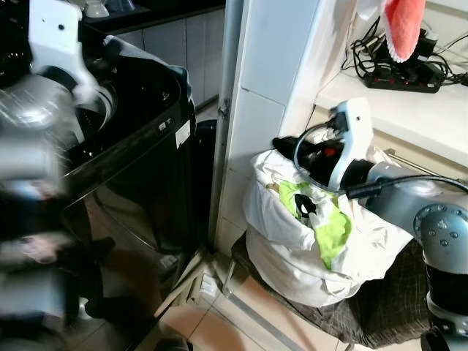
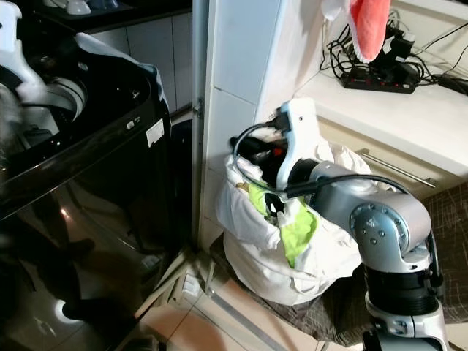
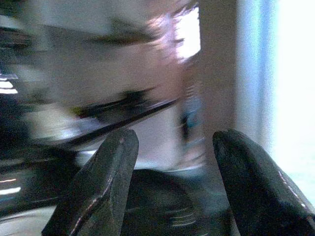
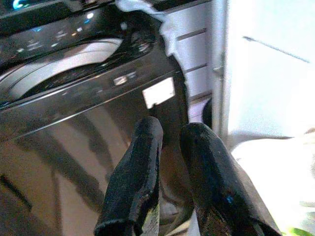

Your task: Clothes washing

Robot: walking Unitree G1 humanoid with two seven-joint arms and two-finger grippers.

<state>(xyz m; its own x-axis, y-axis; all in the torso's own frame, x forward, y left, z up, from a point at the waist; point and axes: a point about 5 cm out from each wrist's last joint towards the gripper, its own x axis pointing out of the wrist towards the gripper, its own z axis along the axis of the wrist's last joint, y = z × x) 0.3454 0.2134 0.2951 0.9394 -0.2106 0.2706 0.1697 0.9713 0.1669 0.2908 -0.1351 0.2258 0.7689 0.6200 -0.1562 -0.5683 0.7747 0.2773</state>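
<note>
The white laundry bag (image 1: 307, 248), a lime-green garment (image 1: 333, 227) spilling from its mouth, sits on a dark cloth-covered seat below the counter (image 1: 409, 110), beside the black washing machine (image 1: 139, 146). The right claw (image 4: 170, 142) hovers at the bag's mouth, and its wrist view shows the fingers nearly pressed together, holding nothing. The left claw (image 3: 174, 162), blurred above the washer, shows its fingers spread in its wrist view.

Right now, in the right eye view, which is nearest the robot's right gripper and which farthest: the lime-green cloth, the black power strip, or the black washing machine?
1. Lime-green cloth, in the white laundry bag just below the right gripper.
2. Black washing machine, on the robot's left.
3. Black power strip, back on the counter.
</note>
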